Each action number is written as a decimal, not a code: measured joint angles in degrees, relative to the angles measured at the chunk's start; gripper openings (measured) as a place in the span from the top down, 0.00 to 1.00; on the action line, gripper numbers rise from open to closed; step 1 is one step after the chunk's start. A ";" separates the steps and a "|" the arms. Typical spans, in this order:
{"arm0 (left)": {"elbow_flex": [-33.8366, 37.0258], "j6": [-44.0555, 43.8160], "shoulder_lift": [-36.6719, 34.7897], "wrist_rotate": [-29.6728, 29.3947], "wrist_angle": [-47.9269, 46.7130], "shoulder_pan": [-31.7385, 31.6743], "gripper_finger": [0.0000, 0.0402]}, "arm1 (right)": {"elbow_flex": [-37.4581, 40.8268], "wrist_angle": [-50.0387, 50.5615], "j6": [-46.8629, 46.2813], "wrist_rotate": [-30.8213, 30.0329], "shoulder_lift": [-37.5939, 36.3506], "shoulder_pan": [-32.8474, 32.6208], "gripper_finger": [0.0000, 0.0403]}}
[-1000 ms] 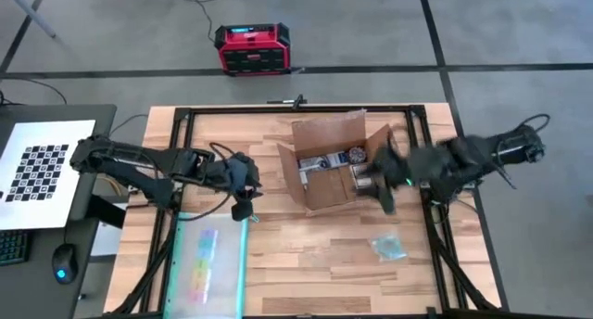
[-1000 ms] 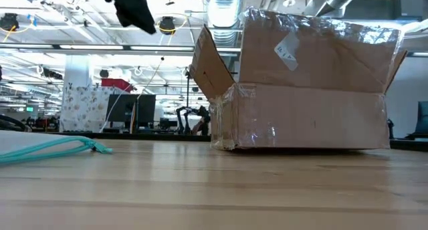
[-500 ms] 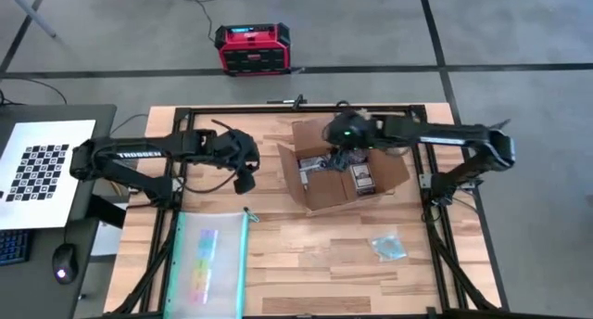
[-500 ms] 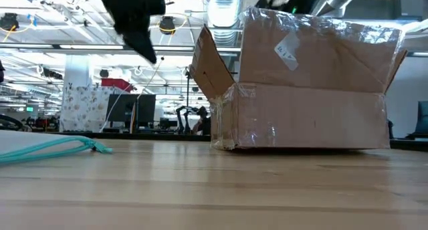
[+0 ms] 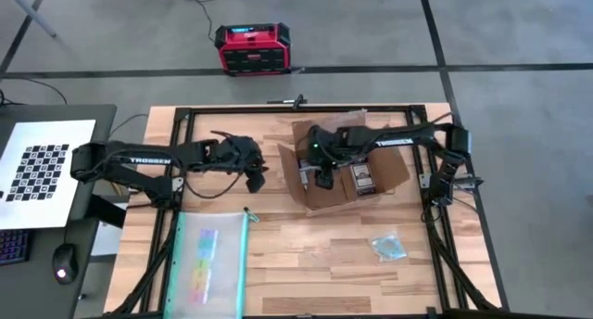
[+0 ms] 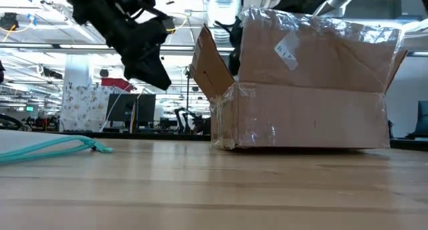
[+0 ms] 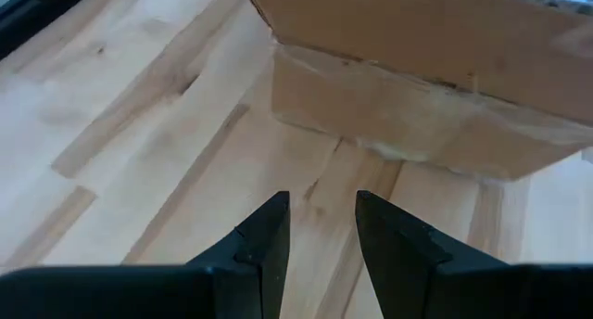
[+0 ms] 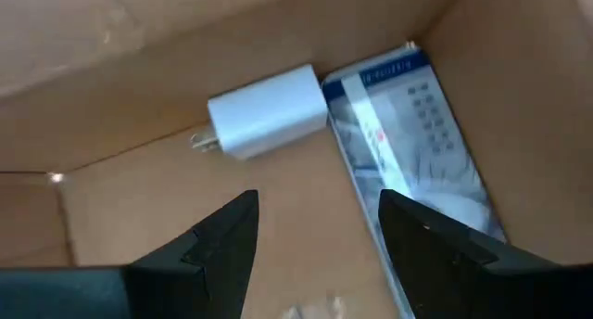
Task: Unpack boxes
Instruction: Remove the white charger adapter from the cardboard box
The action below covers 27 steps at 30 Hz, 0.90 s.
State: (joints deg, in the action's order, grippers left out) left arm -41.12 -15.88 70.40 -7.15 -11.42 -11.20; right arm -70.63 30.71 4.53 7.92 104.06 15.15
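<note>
The brown cardboard box (image 5: 338,197) stands on its bottom on the table's far middle, flaps open. Inside lie a white charger plug (image 8: 264,110) and a blue-and-white packet (image 8: 417,143). My right gripper (image 8: 317,231) reaches down into the box (image 8: 185,41) from above, open, a little above the plug. In the high view it (image 5: 320,175) is over the box's left half. My left gripper (image 5: 259,178) hangs open in the air left of the box, slanting down toward its left wall (image 7: 417,106), with nothing between its fingers (image 7: 264,245).
A clear teal-edged pouch (image 5: 211,263) lies at the near left, its edge low in the low view (image 6: 53,146). A small clear bag (image 5: 389,247) lies at the near right. A red and black case (image 5: 250,48) stands on the floor beyond the table.
My right gripper has swung from the table's right side toward its left, over the box, tipped down and sunk into it. My left gripper has come down and toward the box's left side. The box has stayed put.
</note>
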 joint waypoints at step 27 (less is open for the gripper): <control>6.56 -3.56 5.74 5.90 11.42 0.66 0.73 | 0.04 -12.54 19.39 2.77 4.16 -3.19 0.47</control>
State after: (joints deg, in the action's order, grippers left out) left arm -34.57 -19.43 76.14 -1.25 0.00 -10.55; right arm -70.59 18.16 23.92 10.68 108.22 11.96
